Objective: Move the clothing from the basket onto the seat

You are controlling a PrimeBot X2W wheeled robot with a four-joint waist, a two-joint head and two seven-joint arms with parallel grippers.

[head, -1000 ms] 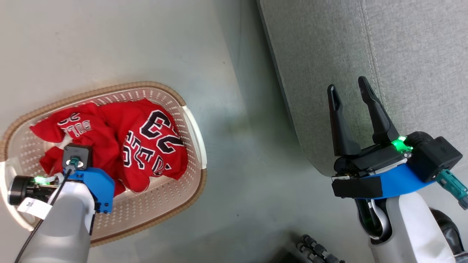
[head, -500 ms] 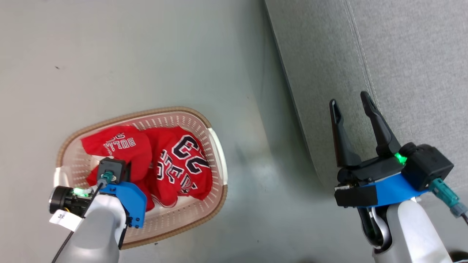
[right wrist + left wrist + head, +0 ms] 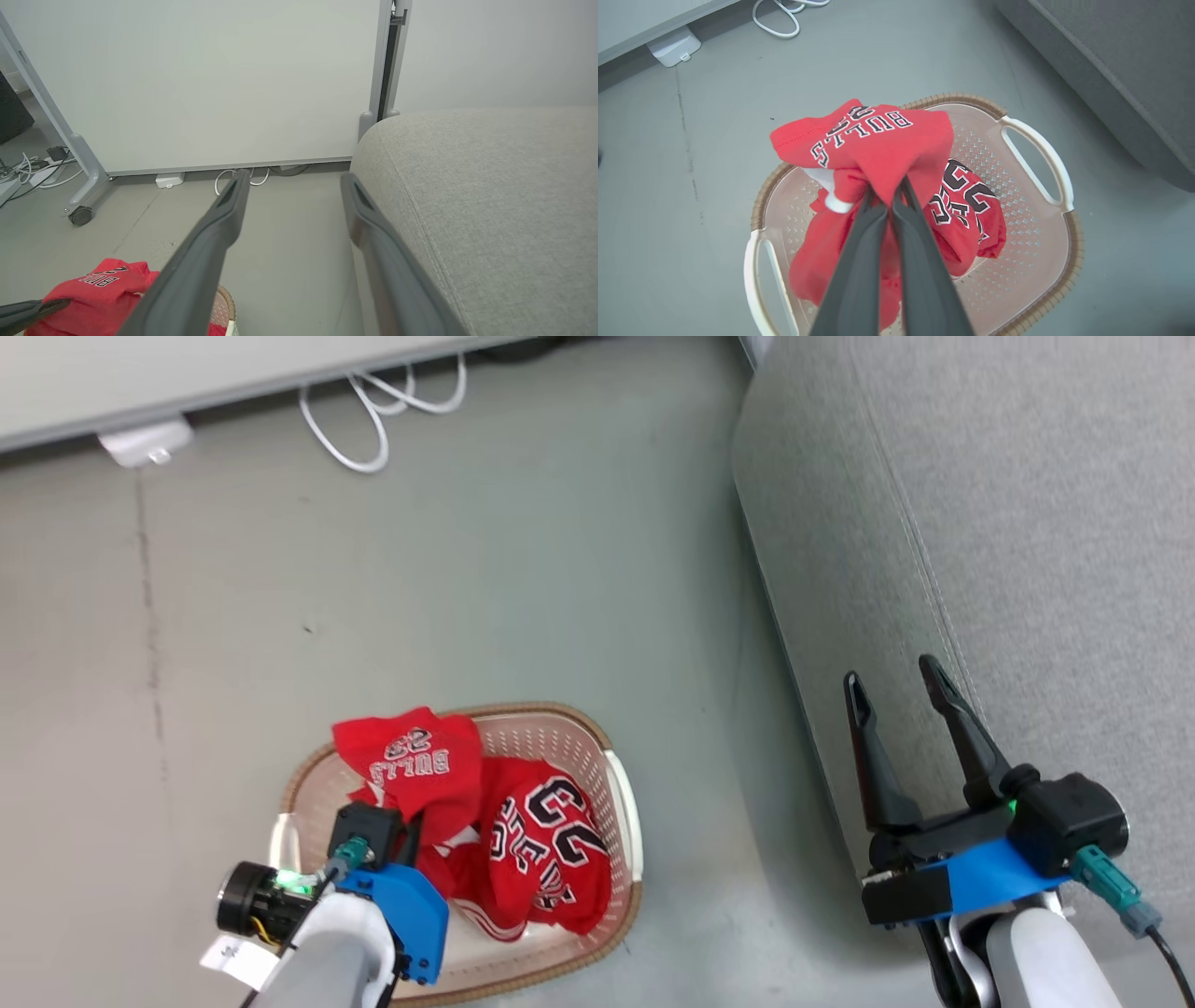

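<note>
the left gripper has its jaws clenched on a bunched fold of one red garment, the piece with white "bulls" lettering, and holds it up over the basket; part of its cloth hangs down inside the basket. the second red garment, showing black-and-white numerals, lies crumpled on the basket's bottom, just beside and partly under the held one. the basket stands on the grey floor, near the sofa but apart from it, with a strip of floor between them. the right gripper hovers over the rounded edge of the sofa by the stitched seam, its jaws released and spread wide with nothing between them. at the far side of the floor a looped white cable and a small white box lie below a pale wall panel.
</note>
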